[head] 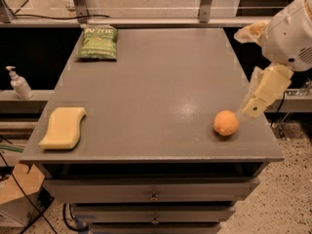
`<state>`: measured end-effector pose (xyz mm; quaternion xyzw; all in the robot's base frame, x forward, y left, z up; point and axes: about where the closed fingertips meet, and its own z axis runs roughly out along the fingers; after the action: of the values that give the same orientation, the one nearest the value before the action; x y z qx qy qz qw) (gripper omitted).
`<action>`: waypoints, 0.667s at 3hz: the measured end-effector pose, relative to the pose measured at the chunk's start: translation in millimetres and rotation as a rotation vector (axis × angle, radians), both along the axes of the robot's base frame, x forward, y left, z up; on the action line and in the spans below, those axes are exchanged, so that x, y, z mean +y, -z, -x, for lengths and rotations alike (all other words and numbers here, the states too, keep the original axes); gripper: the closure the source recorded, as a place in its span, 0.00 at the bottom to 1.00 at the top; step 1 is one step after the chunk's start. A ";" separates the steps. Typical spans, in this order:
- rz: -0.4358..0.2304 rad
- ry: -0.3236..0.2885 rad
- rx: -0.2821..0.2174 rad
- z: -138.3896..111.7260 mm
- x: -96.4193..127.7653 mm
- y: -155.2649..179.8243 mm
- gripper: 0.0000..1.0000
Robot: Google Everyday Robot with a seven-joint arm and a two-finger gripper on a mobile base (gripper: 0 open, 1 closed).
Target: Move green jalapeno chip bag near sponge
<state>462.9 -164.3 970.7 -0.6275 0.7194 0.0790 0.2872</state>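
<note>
Bag first: green jalapeno chip bag (97, 42) lying flat at the table's 11 o'clock corner, close to the far edge; small, crinkly, glossy green; white lettering across the top, darker green picture under it; lettered end toward the far rail; well apart from the gripper.

Sponge (63, 127) at 8 o'clock, near the front-left corner, well apart from the bag; pale yellow, thick, wavy sides, rounded corners, plain; lying flat, long side running roughly front to back.

Round orange fruit (226, 123) at 4 o'clock, near the right-front edge, well apart from bag and sponge.

Gripper (261, 94) at 3 o'clock, over the table's right edge, hanging from a white arm housing (292, 33); cream-coloured part angled down toward 7 o'clock, low end just beside the fruit; touching or not, cannot tell; open or closed, cannot tell.

Table (156, 82): flat matte grey top, dull glare patch right of centre; grey drawers (153, 191) beneath, each with a small knob.

Room: metal rail and two upright posts (205, 1) behind the far edge; white pump bottle (19, 83) on a ledge at 9 o'clock; cardboard box (14, 194) and loose black cables on the floor at 7 o'clock; speckled floor (287, 194) at 5 o'clock; dark gaps on either side of the table.
</note>
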 end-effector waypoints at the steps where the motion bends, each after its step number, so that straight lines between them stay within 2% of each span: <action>1: -0.049 -0.023 0.005 1.1 12.5 -3.1 0.00; 2: -0.045 -0.021 0.004 1.0 11.6 -2.8 0.00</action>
<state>461.9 -152.7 973.5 -0.6282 0.7115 0.0995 0.2987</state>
